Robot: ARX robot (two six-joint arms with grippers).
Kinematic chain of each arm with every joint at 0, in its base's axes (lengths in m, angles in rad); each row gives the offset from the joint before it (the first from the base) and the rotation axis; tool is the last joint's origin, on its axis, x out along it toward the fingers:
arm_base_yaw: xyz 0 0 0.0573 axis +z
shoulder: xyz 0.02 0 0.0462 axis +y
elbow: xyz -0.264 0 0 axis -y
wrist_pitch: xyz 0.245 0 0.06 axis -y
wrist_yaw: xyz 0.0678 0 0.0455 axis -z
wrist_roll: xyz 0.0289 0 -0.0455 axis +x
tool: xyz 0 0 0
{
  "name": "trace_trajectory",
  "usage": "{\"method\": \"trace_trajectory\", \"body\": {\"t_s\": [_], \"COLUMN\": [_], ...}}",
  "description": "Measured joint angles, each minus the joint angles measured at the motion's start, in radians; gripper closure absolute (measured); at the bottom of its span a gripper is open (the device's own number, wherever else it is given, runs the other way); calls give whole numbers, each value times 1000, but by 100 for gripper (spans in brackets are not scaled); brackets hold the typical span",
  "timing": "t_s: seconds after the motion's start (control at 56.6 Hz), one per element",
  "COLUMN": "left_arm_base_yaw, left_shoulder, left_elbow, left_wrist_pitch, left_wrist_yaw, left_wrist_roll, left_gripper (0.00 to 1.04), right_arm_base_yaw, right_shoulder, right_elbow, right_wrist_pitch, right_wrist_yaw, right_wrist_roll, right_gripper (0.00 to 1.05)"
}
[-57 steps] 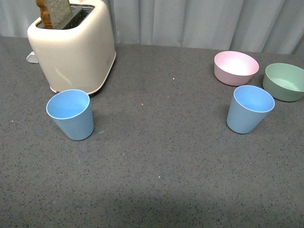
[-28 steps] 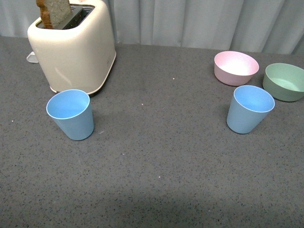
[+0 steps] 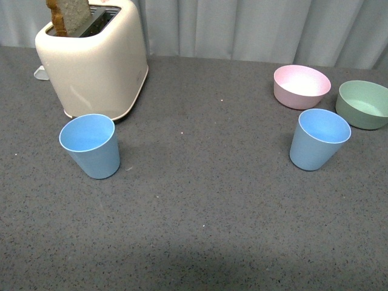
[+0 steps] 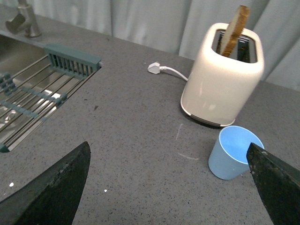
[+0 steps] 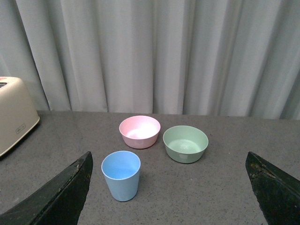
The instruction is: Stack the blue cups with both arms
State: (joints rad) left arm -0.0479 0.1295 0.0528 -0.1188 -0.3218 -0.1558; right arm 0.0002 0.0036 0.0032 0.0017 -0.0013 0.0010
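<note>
Two light blue cups stand upright and apart on the grey counter. The left cup (image 3: 91,145) stands in front of the toaster; it also shows in the left wrist view (image 4: 230,153), partly behind one jaw. The right cup (image 3: 317,139) stands in front of the bowls and shows in the right wrist view (image 5: 121,175). My left gripper (image 4: 171,187) is open and empty, short of the left cup. My right gripper (image 5: 171,187) is open and empty, short of the right cup. Neither arm shows in the front view.
A cream toaster (image 3: 94,57) with a bread slice (image 3: 68,15) stands back left. A pink bowl (image 3: 301,86) and a green bowl (image 3: 362,103) sit behind the right cup. A sink with a rack (image 4: 33,98) and a white plug (image 4: 154,68) show in the left wrist view.
</note>
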Motion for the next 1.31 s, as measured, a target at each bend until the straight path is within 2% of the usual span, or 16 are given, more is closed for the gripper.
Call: {"method": "trace_trajectory", "body": {"t_s": [0.177, 0.353, 0.53, 0.706, 0.953, 1.306], "left_arm_base_yaw": [107, 127, 128, 115, 74, 31], "left_shoulder": [212, 521, 856, 1191, 1542, 1730], "left_elbow": [46, 133, 288, 488, 721, 870], "left_wrist_pitch": [123, 319, 459, 429, 300, 105], "left_wrist_yaw": [77, 98, 237, 351, 361, 383], "left_wrist_roll": [-83, -87, -69, -70, -66, -137], "left_gripper": [7, 7, 7, 7, 7, 7], "right_arm_base_yaw": [0, 0, 0, 0, 0, 0], "right_shoulder": [0, 0, 0, 0, 0, 0], "right_elbow": [0, 0, 0, 0, 0, 0], "right_wrist_pitch": [0, 0, 0, 0, 0, 0], "right_wrist_yaw": [0, 0, 0, 0, 0, 0], "right_wrist_roll": [0, 0, 0, 0, 0, 0], "right_gripper": [10, 10, 10, 10, 10, 10]}}
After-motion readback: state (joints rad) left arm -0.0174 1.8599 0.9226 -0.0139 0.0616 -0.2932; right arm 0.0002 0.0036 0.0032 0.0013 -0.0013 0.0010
